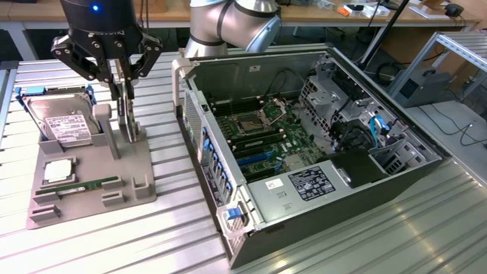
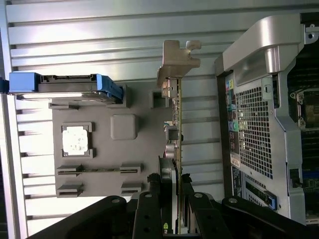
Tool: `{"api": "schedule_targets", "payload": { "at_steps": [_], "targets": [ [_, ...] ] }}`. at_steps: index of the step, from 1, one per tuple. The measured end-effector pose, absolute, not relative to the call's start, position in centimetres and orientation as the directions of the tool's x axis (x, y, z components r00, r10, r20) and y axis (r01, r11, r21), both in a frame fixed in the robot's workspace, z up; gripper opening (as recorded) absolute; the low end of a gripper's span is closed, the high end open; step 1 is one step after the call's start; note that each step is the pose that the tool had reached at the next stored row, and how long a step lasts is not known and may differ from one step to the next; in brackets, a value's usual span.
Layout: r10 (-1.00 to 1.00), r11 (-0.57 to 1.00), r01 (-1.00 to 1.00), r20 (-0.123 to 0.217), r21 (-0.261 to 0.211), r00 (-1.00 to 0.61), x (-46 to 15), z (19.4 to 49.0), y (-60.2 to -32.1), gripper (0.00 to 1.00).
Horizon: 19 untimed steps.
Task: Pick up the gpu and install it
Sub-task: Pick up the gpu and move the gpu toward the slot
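One gpu (image 1: 134, 123), a thin dark card, is held on edge above the grey fixture (image 1: 129, 191), on the side nearest the case (image 1: 251, 251). Its bracket (image 2: 178, 59) forms the pale metal end seen in the wrist view.

One gripper (image 1: 124, 94) holds the card from above, its two dark fingers (image 2: 162, 194) clamped on opposite faces near the upper edge. The card's foot appears clear of the fixture.

Handling, by judgement:
- Light and stiff, but thin; it should not be twisted or levered sideways in the slot.
- Fragile on its faces, where small components (image 2: 171, 132) stand proud; pads belong on bare board.
- The edge connector and bracket are poor places to pinch. The upper edge, mid-length, suits best.
- Smooth faces may slip under a weak hold.

Other items on the fixture:
- Hard drive (image 1: 65, 117) with blue rails, propped at the far end from the gpu.
- Square chip (image 1: 59, 170).
- Green memory stick (image 1: 84, 185).

One open case lies on the ribbed tabletop (image 1: 175, 228), just beside the fixture, with its motherboard (image 1: 266, 131) exposed.
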<state>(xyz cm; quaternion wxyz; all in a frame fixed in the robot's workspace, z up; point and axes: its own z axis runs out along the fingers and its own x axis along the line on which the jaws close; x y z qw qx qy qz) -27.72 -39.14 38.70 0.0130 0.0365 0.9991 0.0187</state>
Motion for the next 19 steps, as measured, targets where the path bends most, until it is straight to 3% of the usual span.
{"api": "schedule_targets", "payload": {
  "at_steps": [19],
  "targets": [
    [0.073,0.997,0.072,-0.025,0.038,-0.997,-27.7,40.3,-39.1,0.27]
  ]
}}
